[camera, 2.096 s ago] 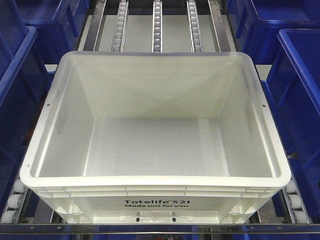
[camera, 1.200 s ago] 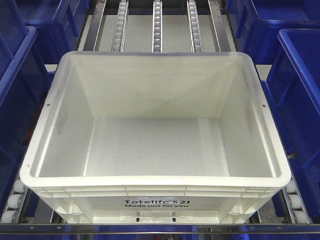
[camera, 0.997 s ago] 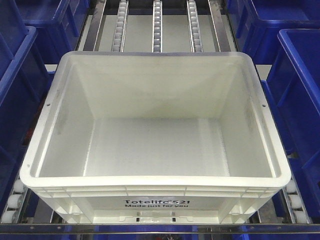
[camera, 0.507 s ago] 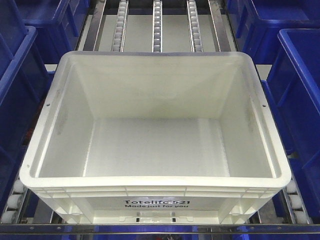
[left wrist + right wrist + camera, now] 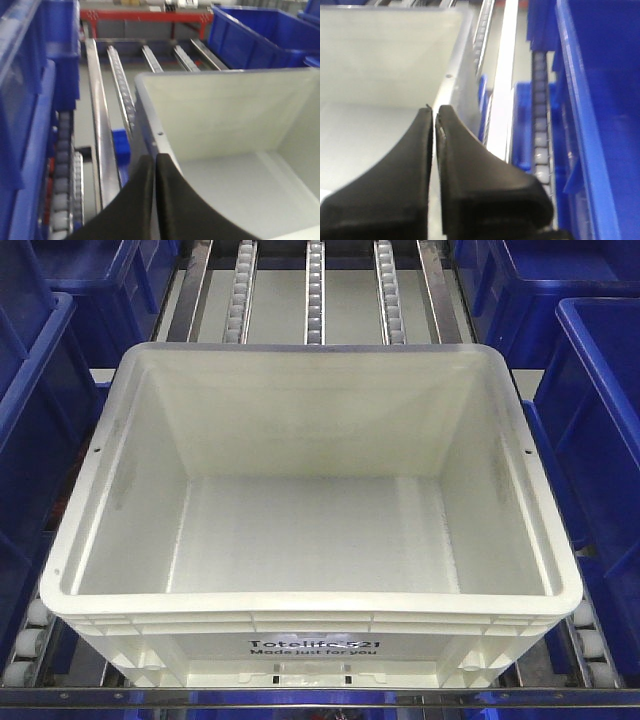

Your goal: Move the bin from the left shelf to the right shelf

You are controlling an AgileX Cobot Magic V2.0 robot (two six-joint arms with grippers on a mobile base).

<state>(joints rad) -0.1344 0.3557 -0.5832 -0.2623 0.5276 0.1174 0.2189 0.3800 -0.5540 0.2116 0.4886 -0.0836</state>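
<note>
Left wrist-mounted view: left end effector (image 5: 155, 160) is closed and empty, right end effector (image 5: 435, 112) is closed and empty too; bin sits between both arms on roller rails (image 5: 314, 290).

Dark blue crates (image 5: 30, 100) are stacked left of the left gripper (image 5: 155, 159), and a red frame (image 5: 145, 16) is seen far ahead. Another blue crate (image 5: 592, 100) is set right of the right gripper (image 5: 434, 110).

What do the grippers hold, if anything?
Nothing: both grippers are empty, and the white bin stands on the rails.
</note>
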